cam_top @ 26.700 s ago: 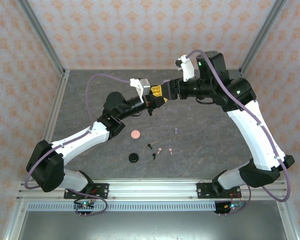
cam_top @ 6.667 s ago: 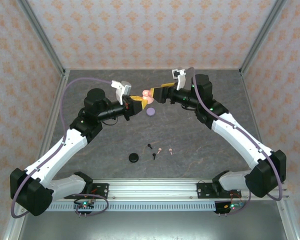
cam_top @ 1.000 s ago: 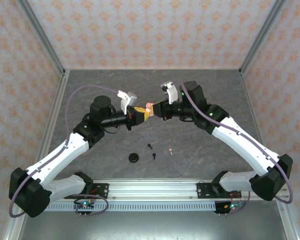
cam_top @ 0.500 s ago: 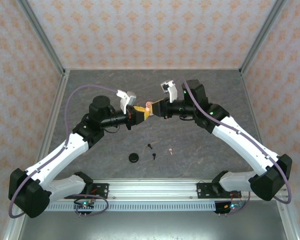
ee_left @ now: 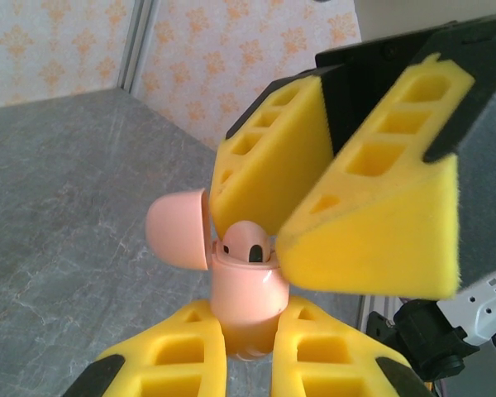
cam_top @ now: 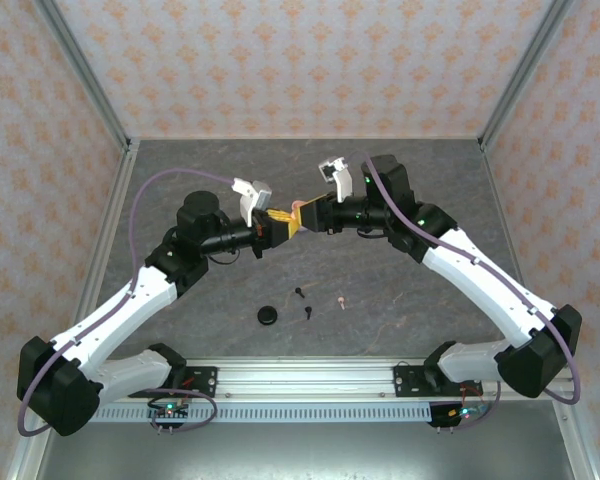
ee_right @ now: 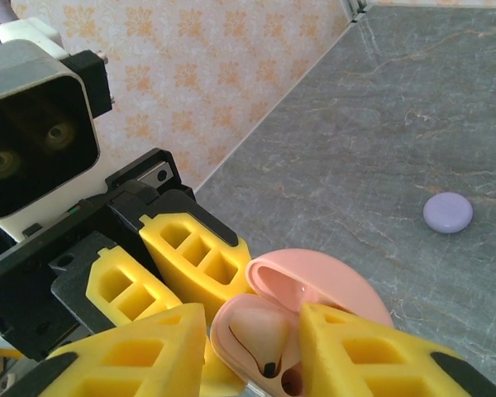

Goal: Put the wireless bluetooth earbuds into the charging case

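The pink earbud (ee_left: 246, 241) — its stem hidden inside the pink case (ee_left: 246, 289).

Bright yellow over black: the left gripper (ee_left: 250, 331) and right gripper (ee_right: 256, 327), against a pale pink charging case (ee_left: 244, 289) and its pink earbud (ee_left: 246, 242) (two black marks on its head). The table (cam_top: 400, 290) is dark grey with pale marble veining; the lilac case (ee_right: 447, 212), black case (cam_top: 268, 315), two black earbuds (cam_top: 299, 293) and a loose pink earbud (cam_top: 341, 299) complete the palette. Walls (cam_top: 280, 70) are peach with an orange floral repeat, the arms (cam_top: 480, 285) white and black, the cables (cam_top: 180, 173) purple.
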Available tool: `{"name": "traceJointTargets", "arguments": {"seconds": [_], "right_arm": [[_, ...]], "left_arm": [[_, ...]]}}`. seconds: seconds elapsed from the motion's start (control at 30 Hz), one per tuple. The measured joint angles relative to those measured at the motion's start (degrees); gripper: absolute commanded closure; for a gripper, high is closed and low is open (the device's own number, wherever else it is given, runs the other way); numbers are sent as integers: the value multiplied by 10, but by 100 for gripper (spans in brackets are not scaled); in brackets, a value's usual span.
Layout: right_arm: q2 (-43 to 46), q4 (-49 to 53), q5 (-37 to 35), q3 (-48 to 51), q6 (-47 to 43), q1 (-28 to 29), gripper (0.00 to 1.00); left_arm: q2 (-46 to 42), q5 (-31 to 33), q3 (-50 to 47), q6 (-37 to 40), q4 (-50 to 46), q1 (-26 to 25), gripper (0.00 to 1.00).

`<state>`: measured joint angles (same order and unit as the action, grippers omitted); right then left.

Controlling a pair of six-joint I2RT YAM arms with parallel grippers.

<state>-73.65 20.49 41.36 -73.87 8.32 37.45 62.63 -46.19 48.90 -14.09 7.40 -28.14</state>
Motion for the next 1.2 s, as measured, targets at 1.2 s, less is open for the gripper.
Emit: {"name": "traceJointTargets", "arguments": {"seconds": [1.2], "right_arm": [[-172,272,-236,112,73,14,55]], "left_arm": [[-64,47,-18,31,38,-4,96]]}}
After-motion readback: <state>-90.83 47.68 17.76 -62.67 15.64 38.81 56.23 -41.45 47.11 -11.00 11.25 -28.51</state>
